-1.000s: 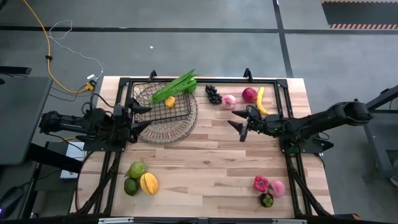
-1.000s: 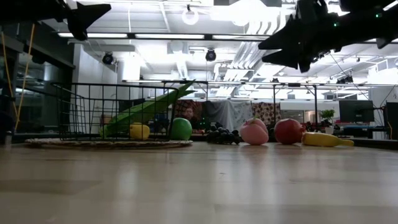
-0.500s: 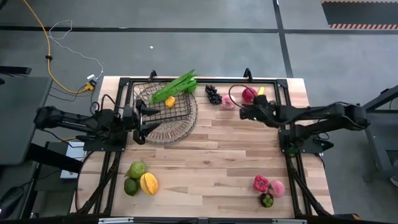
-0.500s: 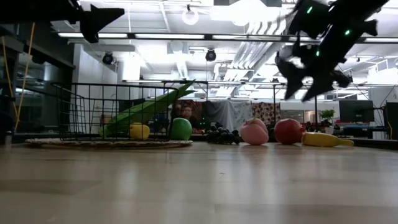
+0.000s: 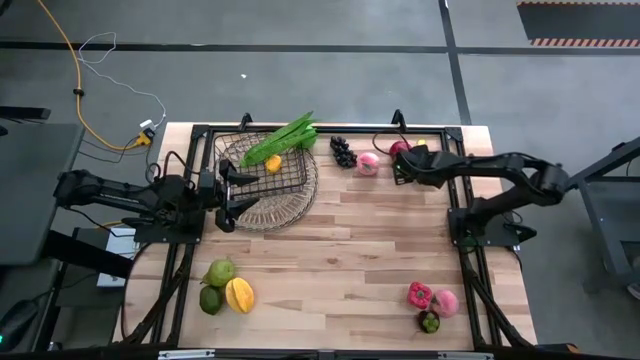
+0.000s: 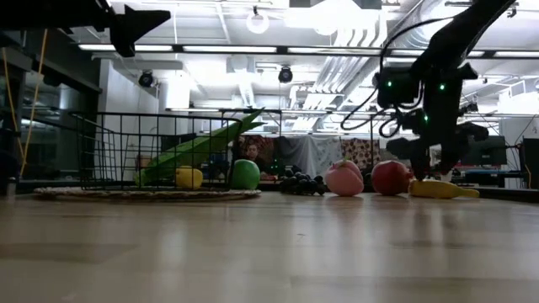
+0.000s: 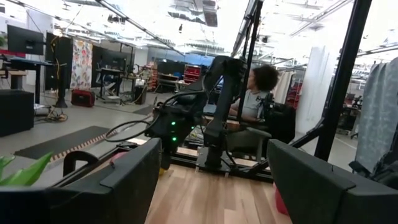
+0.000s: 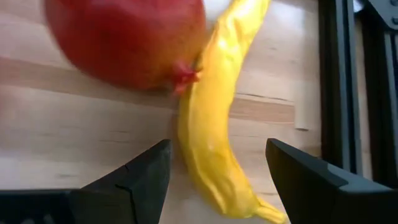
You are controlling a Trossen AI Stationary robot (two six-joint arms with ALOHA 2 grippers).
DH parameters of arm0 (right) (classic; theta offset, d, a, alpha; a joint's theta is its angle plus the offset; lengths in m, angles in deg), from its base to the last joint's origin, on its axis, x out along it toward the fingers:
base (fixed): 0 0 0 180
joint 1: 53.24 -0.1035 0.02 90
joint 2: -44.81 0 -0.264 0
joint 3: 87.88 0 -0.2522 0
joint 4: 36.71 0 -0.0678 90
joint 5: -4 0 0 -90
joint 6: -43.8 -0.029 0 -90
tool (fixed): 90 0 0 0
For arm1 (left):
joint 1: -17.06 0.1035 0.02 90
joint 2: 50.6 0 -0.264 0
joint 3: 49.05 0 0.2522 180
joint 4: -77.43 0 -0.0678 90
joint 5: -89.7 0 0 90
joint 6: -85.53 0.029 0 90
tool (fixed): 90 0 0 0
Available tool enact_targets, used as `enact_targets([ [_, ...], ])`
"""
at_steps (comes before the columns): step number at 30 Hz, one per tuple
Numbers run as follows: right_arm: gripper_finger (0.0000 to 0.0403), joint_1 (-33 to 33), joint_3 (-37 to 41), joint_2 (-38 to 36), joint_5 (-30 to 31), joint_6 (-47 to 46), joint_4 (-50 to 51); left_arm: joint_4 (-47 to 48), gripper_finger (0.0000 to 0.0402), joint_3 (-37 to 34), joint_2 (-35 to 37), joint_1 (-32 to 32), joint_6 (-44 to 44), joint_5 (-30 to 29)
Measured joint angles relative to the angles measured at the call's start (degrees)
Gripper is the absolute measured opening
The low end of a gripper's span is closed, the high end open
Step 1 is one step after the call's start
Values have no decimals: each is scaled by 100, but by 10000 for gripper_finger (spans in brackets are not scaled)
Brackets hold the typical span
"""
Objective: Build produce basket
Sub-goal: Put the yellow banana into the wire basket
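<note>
Reaching: right gripper [image 8: 214, 180] hangs over the banana [image 8: 214, 124] at the desk's [image 5: 350, 260] one o'clock, jaws spread astride it.
Basket [image 5: 268, 180]: eleven o'clock; left gripper [image 5: 232, 190] at its rim, jaws spread, empty.
Next: lower, pinch banana, avoid the red fruit [image 8: 124, 37] touching it.

Right wrist view. A yellow banana [image 8: 214, 118] runs from the frame's upper right to lower centre on the wooden table [image 8: 68, 130]. A red fruit [image 8: 127, 38], possibly a pomegranate, touches it at upper left. Two dark fingers [image 8: 134, 180] stand apart, flanking the banana's lower end.
</note>
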Motion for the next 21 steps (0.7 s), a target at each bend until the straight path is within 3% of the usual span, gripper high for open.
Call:
enact_targets([
  [10, 252, 534, 2, 629, -623, 638, -437, 74, 282, 0, 0, 1, -61, 7],
  [21, 232, 620, -4, 669, -649, 757, -396, 74, 282, 0, 0, 1, -54, 8],
])
